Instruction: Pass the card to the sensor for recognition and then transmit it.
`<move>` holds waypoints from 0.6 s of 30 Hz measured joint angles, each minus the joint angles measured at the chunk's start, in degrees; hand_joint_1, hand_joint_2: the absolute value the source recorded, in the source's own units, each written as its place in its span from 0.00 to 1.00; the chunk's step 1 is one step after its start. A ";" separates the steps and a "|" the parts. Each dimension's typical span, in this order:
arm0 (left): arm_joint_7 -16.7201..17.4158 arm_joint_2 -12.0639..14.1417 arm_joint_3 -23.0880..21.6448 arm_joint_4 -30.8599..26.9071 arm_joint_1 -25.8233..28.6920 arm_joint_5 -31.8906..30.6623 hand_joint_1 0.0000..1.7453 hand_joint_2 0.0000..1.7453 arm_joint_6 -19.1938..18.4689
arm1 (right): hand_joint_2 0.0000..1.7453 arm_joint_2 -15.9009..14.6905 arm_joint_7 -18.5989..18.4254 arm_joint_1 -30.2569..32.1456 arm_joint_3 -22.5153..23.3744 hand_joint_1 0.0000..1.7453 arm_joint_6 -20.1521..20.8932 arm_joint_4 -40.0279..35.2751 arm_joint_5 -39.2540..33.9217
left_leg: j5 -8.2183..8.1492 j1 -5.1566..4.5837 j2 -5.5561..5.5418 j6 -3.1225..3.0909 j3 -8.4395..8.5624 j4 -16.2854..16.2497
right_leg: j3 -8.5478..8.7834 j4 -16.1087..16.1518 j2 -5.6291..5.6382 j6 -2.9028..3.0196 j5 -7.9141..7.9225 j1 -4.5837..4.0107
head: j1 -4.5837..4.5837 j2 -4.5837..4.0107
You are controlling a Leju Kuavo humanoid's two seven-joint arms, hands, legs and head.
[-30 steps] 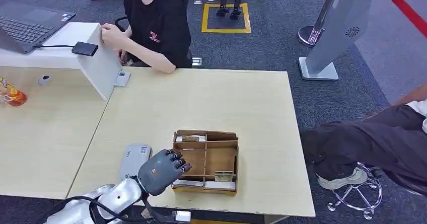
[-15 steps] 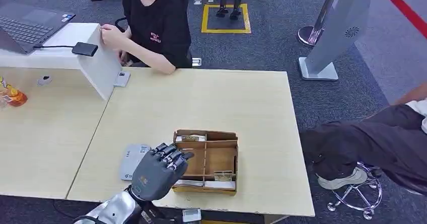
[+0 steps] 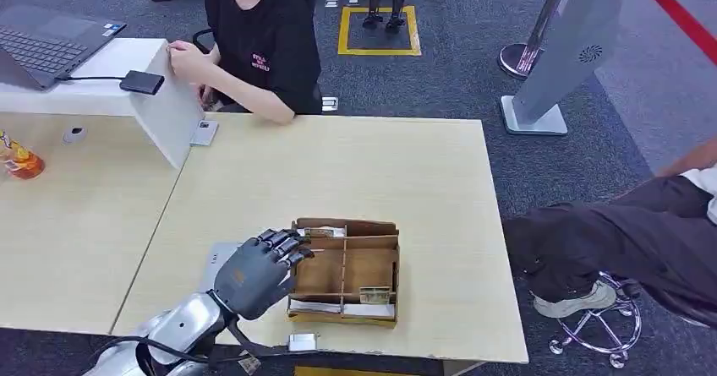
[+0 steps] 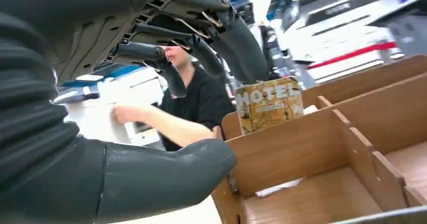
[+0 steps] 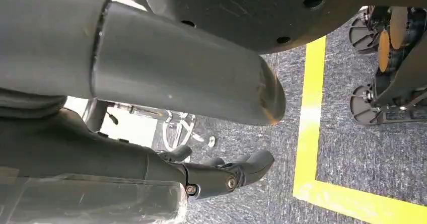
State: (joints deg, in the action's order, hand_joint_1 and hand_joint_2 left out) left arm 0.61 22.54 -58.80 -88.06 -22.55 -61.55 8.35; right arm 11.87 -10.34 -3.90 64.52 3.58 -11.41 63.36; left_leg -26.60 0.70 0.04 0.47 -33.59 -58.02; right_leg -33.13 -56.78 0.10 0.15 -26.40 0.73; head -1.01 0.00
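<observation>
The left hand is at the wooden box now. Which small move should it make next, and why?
Probably ease the left hand toward the upright hotel card at the far end of the wooden box and close the fingers on it. The fingers are spread and hold nothing, and the card stands just past them, untouched.

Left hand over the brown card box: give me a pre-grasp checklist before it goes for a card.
1. Left hand holds nothing, fingers spread: ok.
2. Fingertips above the far-left compartment of the brown cardboard divider box: ok.
3. Yellow hotel card stands upright in its slot, reachable: ok.
4. Hand touching the card: not ok, a gap shows in the left wrist view.
5. Grey card sensor pad beside the box, partly hidden by the hand: ok.
6. Right hand hangs over the floor: ok.
</observation>
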 joint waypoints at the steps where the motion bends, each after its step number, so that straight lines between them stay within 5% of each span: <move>1: 0.00 0.13 -0.20 -0.13 -0.37 0.35 0.33 1.00 -0.04 | 0.00 0.00 0.00 0.00 0.00 0.00 0.02 0.00 0.00 | 0.00 0.00 0.01 0.00 0.00 0.00 | 0.00 0.00 0.00 0.00 0.00 0.00 | 0.00 0.00; 6: -0.57 0.46 -0.74 -0.96 -1.64 3.75 0.25 1.00 -0.43 | 0.00 0.00 0.09 0.01 0.02 0.00 0.07 0.00 -0.02 | -0.01 -0.02 0.01 0.00 0.00 0.00 | 0.00 0.01 0.01 0.00 0.00 0.01 | 0.00 0.00; 18: -4.46 3.34 -0.98 -3.76 -4.58 12.98 0.24 1.00 -6.86 | 0.00 0.00 0.33 0.01 0.02 0.00 0.35 0.00 0.07 | 0.00 0.00 0.01 0.00 0.01 0.00 | 0.00 0.00 0.01 0.00 0.00 0.00 | 0.00 0.00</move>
State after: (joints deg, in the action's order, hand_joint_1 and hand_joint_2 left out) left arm -3.85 25.88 -59.78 -91.82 -27.13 -48.56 1.48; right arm 11.87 -10.01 -3.89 64.54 3.94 -11.41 63.43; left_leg -26.60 0.70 0.05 0.47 -33.58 -58.03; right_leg -33.13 -56.78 0.11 0.15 -26.40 0.73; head -1.01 0.00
